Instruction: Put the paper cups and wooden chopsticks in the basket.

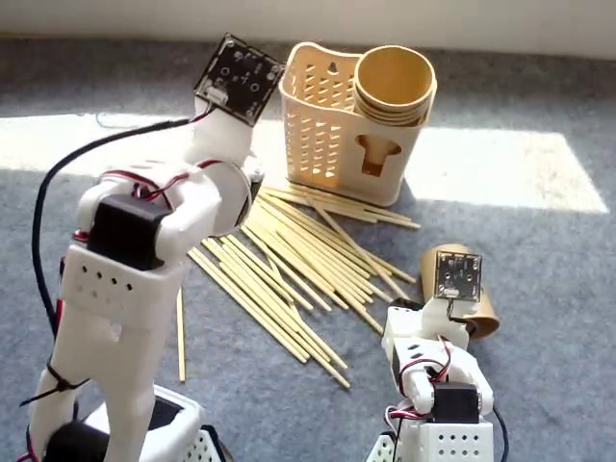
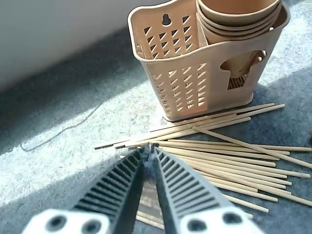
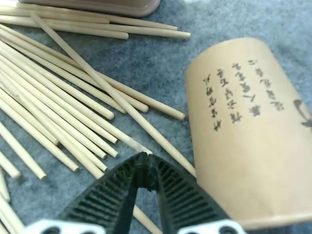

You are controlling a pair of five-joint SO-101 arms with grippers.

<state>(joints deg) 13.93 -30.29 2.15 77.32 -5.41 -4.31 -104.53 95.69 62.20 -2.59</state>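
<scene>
The cream slotted basket (image 1: 327, 125) (image 2: 195, 83) stands upright at the back with stacked paper cups (image 1: 395, 87) (image 2: 239, 19) in one side. Wooden chopsticks (image 1: 298, 260) (image 2: 229, 161) (image 3: 63, 97) lie spread on the grey carpet in front of it. Another paper cup (image 1: 484, 316) (image 3: 248, 131) lies on its side to the right of the pile. My left gripper (image 2: 148, 147) is shut, its tips high above the sticks nearest the basket. Close beside the lying cup, my right gripper (image 3: 145, 157) is shut over the edge of the pile, with nothing between its fingers.
One chopstick (image 1: 180, 337) lies apart, next to the left arm's base. The basket's bottom edge (image 3: 97, 5) shows beyond the sticks in the right wrist view. A thin dark cable (image 2: 58, 131) trails on the carpet left of the basket. Sunlight falls across the carpet.
</scene>
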